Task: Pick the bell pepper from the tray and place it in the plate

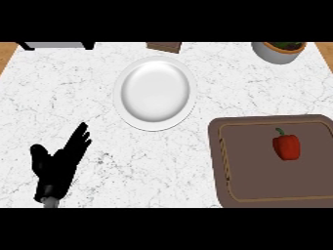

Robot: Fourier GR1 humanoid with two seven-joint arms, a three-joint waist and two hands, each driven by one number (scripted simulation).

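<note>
A red bell pepper (286,146) with a green stem lies on the brown tray (234,161) at the right front of the counter. A white plate (155,92), bare inside, sits at the counter's middle, up and to the left of the tray. My left hand (55,163) rests open at the lower left, fingers pointing up and to the right, well apart from both plate and tray. The right hand does not show.
A white pot with a plant (279,50) stands at the back right. A small brown block (164,46) and a grey appliance (53,45) sit along the back edge. White marble counter (68,97) lies between my left hand and the plate.
</note>
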